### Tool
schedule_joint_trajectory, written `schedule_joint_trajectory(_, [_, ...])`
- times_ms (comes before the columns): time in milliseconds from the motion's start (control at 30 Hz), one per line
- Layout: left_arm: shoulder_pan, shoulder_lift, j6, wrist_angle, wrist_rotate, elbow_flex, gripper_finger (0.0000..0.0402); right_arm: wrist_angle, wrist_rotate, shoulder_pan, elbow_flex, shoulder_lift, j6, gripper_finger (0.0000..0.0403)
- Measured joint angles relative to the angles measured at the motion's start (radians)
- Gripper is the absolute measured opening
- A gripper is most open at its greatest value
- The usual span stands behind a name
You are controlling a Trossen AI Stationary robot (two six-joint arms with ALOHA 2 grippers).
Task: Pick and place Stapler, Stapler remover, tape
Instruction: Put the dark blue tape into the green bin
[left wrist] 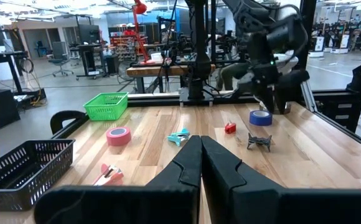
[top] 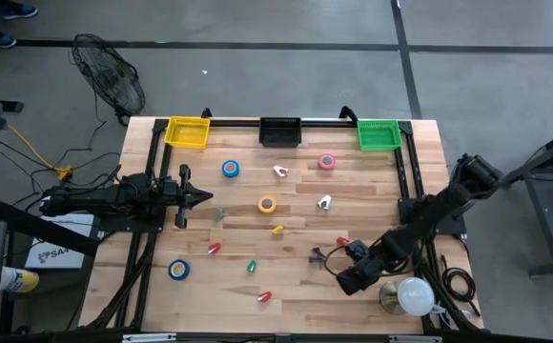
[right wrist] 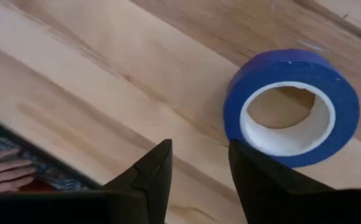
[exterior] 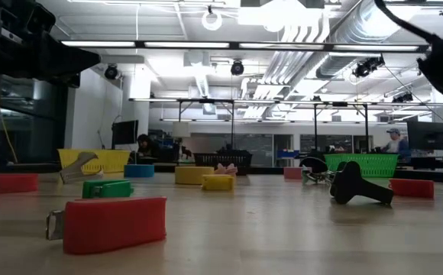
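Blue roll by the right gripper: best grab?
Pinch the wall of the blue tape roll, one finger in the open centre, one outside, coming from above. It lies flat on the table, hole up. The right gripper hangs open beside it.

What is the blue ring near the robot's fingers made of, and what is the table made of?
The blue tape roll looks like wound tape, matte blue outside, around a pale inner core that may be cardboard or plastic. The table looks like smooth finished wood: pale planks with grain streaks show. The right gripper, open, sits just beside the roll.
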Motion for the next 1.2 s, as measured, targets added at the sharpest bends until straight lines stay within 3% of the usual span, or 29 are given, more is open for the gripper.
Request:
schedule_joint_trajectory(467, [0.0,0.0,0.0,0.0,0.0,0.0,0.0001,-0.026,-0.037,-0.008,0.033,0.029,-0.019,0.0149])
schedule_joint_trajectory(800, [0.0,0.0,0.0,0.0,0.0,0.0,0.0001,-0.242,-0.002,-0.024,0.141,0.029,-0.087,0.0149])
schedule_joint_trajectory(967, [0.0,0.0,0.0,0.0,0.0,0.0,0.0001,-0.222,0.081,-0.024,0.127,0.028,-0.094,0.0149])
schedule_joint_trajectory(1200, [0.0,0.0,0.0,0.0,0.0,0.0,0.0001,-0.17,0.062,-0.022,0.065,0.028,-0.055,0.0149])
